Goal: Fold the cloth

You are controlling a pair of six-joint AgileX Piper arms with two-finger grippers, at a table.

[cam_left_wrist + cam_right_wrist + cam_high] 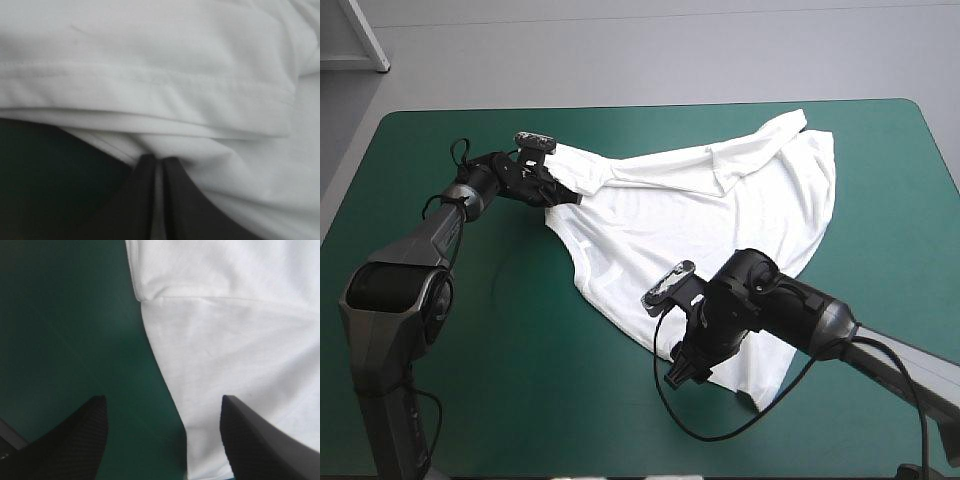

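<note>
T-shirt (720,215): mostly spread on the worktop (470,400), from its centre toward the far right corner, top part bunched. Thin, limp and light, so expect sag and drag; take hold at hems or seams. Left gripper (159,160) is pinching a hemmed fold, and its own wrist view shows you this best. Right gripper (162,397) is spread over the shirt's near edge. Only the high view gives you the full outline.

The white short-sleeved T-shirt (720,220) is soft matt cloth, the teal-green table cover (520,380) around it looks smooth and matt, and the right gripper (162,397) at its edge has broad black fingers (65,445) with a finely grained surface.
</note>
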